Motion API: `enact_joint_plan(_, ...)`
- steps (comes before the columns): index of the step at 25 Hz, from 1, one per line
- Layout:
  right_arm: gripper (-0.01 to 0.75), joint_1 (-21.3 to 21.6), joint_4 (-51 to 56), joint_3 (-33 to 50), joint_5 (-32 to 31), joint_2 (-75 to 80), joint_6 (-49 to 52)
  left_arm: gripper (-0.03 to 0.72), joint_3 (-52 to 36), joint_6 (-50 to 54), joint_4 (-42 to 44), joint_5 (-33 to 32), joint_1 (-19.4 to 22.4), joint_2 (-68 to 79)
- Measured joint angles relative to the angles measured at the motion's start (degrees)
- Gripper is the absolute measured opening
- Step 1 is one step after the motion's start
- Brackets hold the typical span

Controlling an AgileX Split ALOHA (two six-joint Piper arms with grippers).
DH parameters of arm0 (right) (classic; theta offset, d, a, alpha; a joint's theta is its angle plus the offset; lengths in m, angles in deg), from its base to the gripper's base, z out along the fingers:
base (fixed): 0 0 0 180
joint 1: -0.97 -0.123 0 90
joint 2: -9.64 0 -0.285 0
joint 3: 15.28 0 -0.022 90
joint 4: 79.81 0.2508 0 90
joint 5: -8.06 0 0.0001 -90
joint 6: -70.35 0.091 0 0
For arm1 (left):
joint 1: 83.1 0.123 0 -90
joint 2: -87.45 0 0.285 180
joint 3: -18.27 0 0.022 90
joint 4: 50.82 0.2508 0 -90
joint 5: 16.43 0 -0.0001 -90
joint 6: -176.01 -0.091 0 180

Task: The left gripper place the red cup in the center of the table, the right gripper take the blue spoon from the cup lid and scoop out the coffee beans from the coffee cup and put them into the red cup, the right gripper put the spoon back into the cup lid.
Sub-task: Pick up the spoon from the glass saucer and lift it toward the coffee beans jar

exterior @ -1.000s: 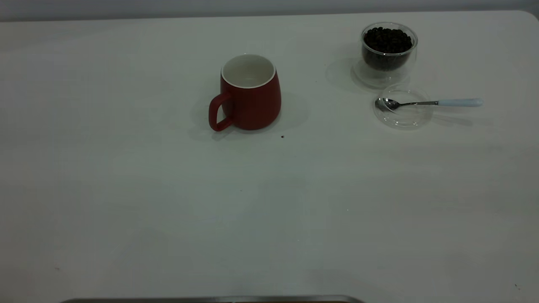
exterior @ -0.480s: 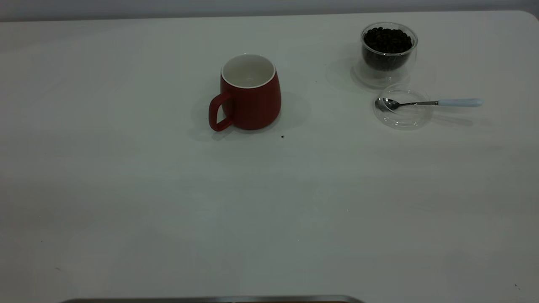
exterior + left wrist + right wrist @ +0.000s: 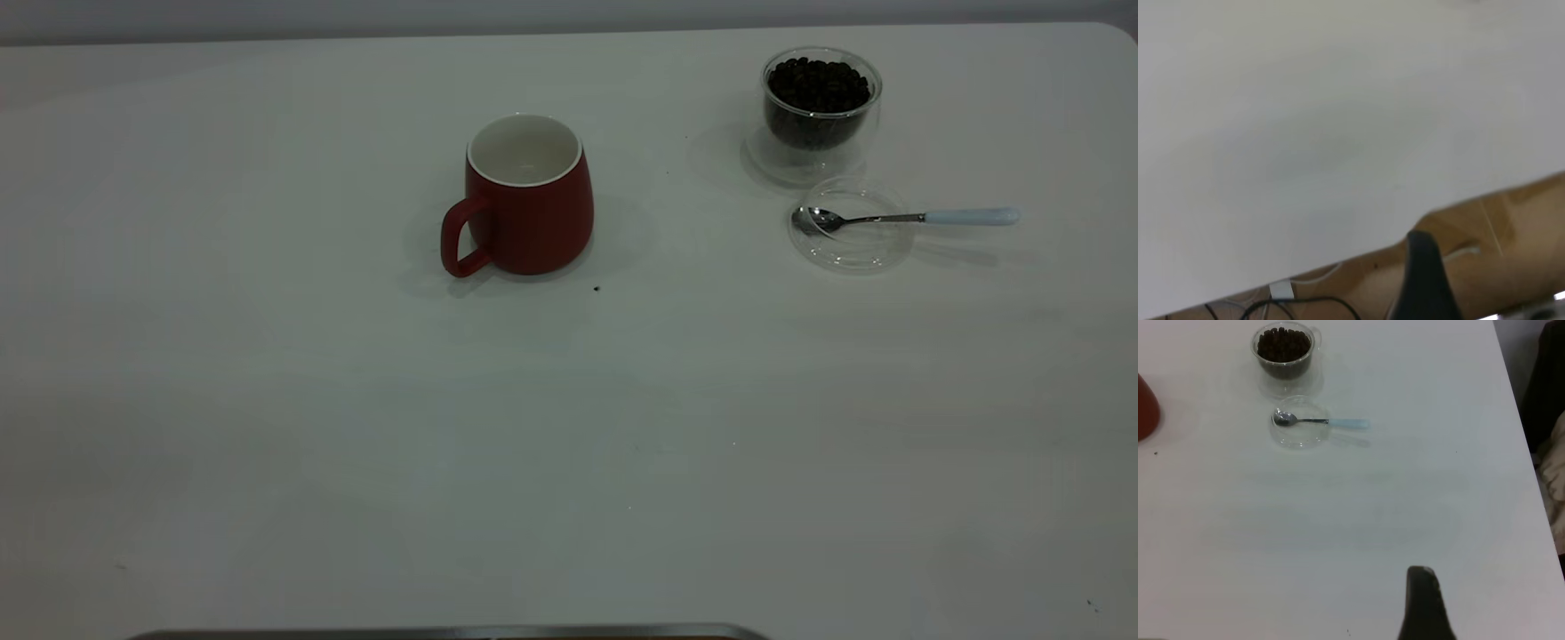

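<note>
The red cup [image 3: 529, 209] stands upright and empty near the middle of the table [image 3: 356, 444], handle toward the front left. At the far right the coffee cup [image 3: 820, 111] holds coffee beans [image 3: 818, 84]. Just in front of it the blue spoon [image 3: 907, 217] lies with its bowl in the cup lid [image 3: 851, 238] and its handle pointing right. No gripper appears in the exterior view. My right gripper [image 3: 1421, 587] hovers over bare table, well away from the spoon [image 3: 1325, 421]. My left gripper [image 3: 1423, 267] hangs past the table's edge.
The left wrist view shows the table's edge [image 3: 1338, 257] with wooden floor and cables [image 3: 1278, 303] beyond it. In the right wrist view the table's right edge [image 3: 1525, 440] borders a dark object. A dark strip [image 3: 444, 633] lies along the front edge.
</note>
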Motion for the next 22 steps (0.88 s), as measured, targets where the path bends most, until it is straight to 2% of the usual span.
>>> enact_joint_plan(7, 0.548, 0.0, 0.0, 0.0, 0.0, 0.0, 0.0, 0.587, 0.0, 0.0, 0.0, -0.1, 11.8, -5.9)
enact_joint_plan(9, 0.548, 0.0, 0.0, 0.0, 0.0, 0.0, 0.0, 0.587, 0.0, 0.0, 0.0, -0.3, 13.6, -8.5)
enact_joint_plan(22, 0.548, 0.0, 0.0, 0.0, 0.0, 0.0, 0.0, 0.587, 0.0, 0.0, -0.1, -0.8, 14.1, -9.6)
